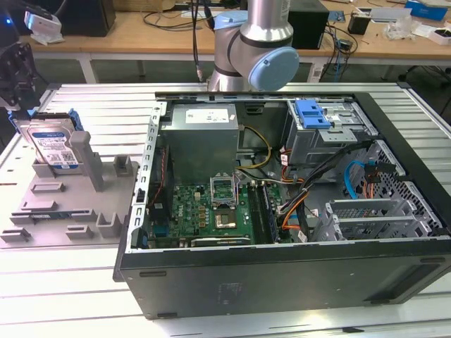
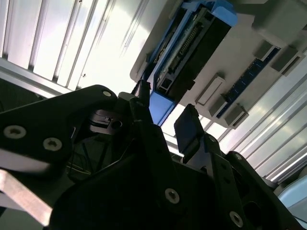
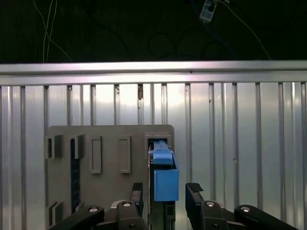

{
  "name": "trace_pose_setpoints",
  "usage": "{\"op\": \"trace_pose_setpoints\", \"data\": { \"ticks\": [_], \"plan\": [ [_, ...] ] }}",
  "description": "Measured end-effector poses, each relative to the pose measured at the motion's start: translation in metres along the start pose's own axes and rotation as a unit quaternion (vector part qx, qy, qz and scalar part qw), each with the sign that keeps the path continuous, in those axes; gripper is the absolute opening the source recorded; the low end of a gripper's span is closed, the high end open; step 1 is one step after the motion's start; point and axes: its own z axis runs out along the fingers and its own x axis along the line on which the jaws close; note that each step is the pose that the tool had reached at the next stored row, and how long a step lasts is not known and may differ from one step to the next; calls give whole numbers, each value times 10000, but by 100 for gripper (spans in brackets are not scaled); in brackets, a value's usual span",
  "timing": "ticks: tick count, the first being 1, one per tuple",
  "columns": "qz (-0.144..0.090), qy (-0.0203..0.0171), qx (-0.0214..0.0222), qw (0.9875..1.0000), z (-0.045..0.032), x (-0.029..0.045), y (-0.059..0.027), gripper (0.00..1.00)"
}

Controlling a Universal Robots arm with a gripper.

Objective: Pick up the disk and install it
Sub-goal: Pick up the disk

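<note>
Black fingers of the pincer fill the near edge of the first wrist view. They stand apart on either side of the blue carrier end of the disk, with a slim gap showing on each side. The pincer is open and has hold of nothing. In the second wrist view the same two fingers flank the blue bracket, and the dark edge of the disk runs away from them into its slot.

The disk stands on edge in a grey fixture at the exterior view's left, its white-and-blue label facing the camera. The fixture lies flat on the ribbed metal desk, just beside the computer case and outside it.

The case lies on its side with the panel off, its black wall nearest the exterior camera. Inside it are a green motherboard, a grey power supply box with a white sticker, loose cables, and a small blue latch on the drive cage at the far right corner. The robot arm rises behind the case.
</note>
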Motion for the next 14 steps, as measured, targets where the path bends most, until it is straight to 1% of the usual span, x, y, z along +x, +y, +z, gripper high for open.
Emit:
{"op": "trace_pose_setpoints", "data": {
  "ticks": [6, 8, 14],
  "plan": [
    [0, 0, 0, 10000, 54, 1, -1, 48],
    [0, 0, 0, 10000, 85, 1, -2, 48],
    [0, 0, 0, 10000, 146, 0, -4, 48]
  ]
}}
